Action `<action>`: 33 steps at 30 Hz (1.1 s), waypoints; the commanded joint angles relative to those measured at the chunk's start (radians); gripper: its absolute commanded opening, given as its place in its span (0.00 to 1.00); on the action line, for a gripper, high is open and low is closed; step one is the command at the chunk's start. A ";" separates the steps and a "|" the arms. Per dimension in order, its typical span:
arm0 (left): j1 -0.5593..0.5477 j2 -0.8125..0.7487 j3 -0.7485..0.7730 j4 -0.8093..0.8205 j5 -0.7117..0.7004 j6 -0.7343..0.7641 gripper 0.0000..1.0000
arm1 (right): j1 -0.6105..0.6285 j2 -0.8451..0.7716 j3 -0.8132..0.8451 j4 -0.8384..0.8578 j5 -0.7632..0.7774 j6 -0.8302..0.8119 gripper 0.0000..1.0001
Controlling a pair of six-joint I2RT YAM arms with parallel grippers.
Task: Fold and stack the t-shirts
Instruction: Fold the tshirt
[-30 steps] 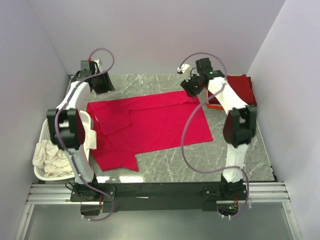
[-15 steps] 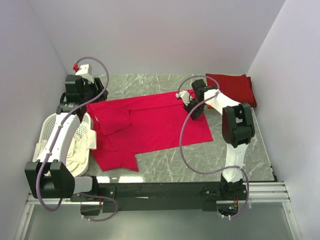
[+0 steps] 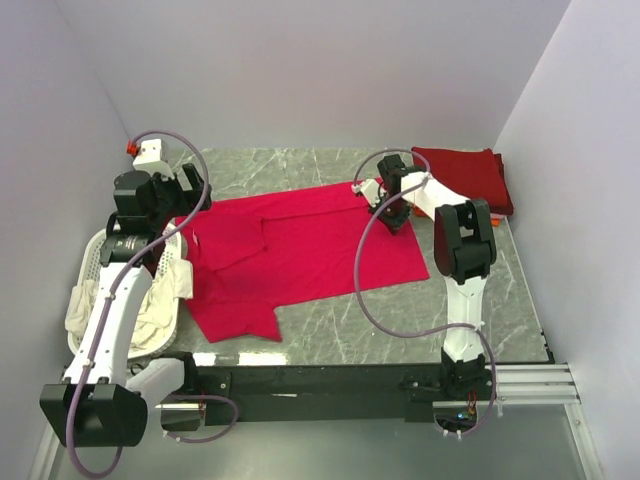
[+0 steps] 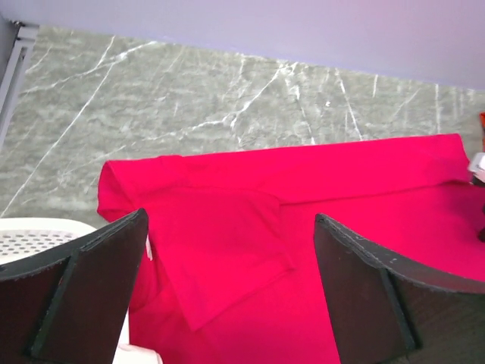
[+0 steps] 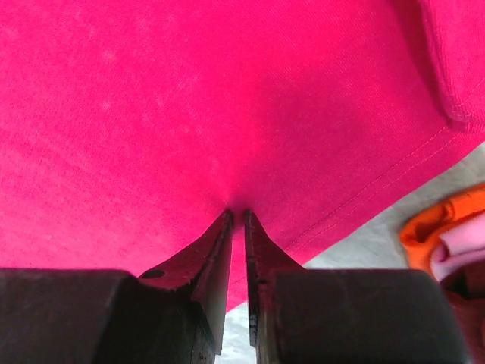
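A large crimson t-shirt (image 3: 310, 250) lies spread on the marble table, one sleeve folded over its left part (image 4: 220, 250). My left gripper (image 3: 192, 188) hovers over the shirt's left edge, open wide (image 4: 229, 220), with nothing between its fingers. My right gripper (image 3: 393, 218) is down on the shirt's far right edge. Its jaws are shut on a puckered pinch of the crimson cloth (image 5: 236, 212). A folded dark maroon t-shirt (image 3: 468, 175) lies at the back right. An orange t-shirt (image 5: 439, 224) peeks out just past the crimson hem.
A white slotted laundry basket (image 3: 92, 262) stands at the left table edge, with cream-white cloth (image 3: 150, 310) in it; its rim (image 4: 38, 235) sits right beside my left finger. White walls close in the back and both sides. Bare marble shows in front of the shirt.
My right gripper came down onto the shirt's far right edge and closed on the cloth. My left arm swung back toward the basket, and its gripper opened wide.
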 commanded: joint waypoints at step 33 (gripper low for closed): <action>-0.469 -0.535 -0.232 0.061 -0.287 0.240 0.98 | 0.575 -0.739 -0.671 0.308 -0.507 -0.385 0.63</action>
